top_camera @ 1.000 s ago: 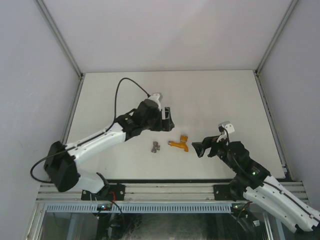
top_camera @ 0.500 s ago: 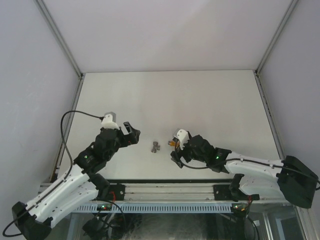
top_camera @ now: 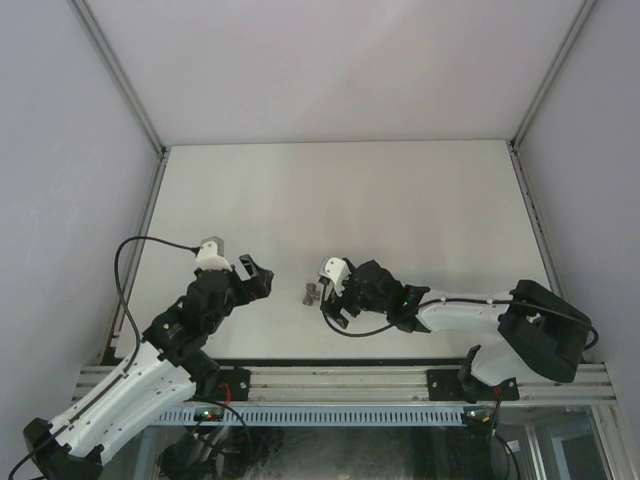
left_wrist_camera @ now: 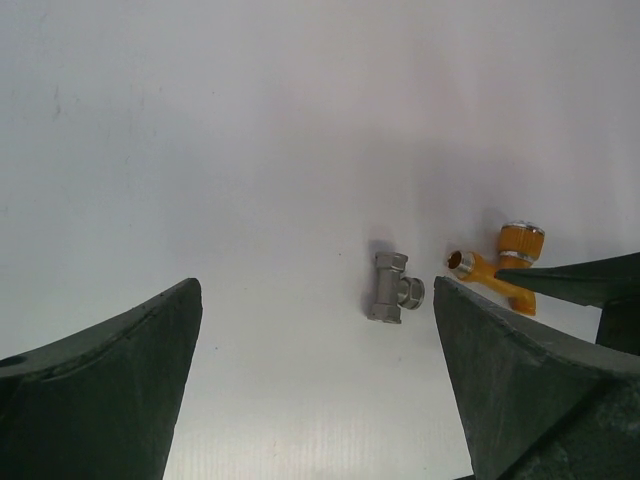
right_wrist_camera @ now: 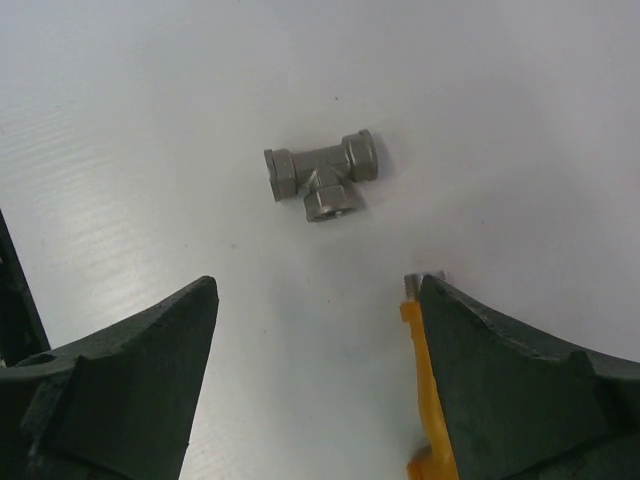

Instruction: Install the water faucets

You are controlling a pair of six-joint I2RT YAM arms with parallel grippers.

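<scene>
Two small parts lie on the worktop (top_camera: pixel 400 200): a grey tee fitting (right_wrist_camera: pixel 322 173) and, just beside it, the orange tap (left_wrist_camera: pixel 478 266). The right end effector (right_wrist_camera: pixel 317 295) hovers over them, spread wide and gripping nothing, the tap just inside one finger. The left end effector (left_wrist_camera: pixel 317 295) gapes empty nearby. Both pieces look light, rigid and slippery; I'd pinch the tap across its body, not the spout.

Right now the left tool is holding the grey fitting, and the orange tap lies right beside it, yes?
Not quite. The left tool is open and holds nothing. The fitting lies loose on the table in front of it, as the left wrist view shows. The orange tap does lie right beside the fitting.
</scene>
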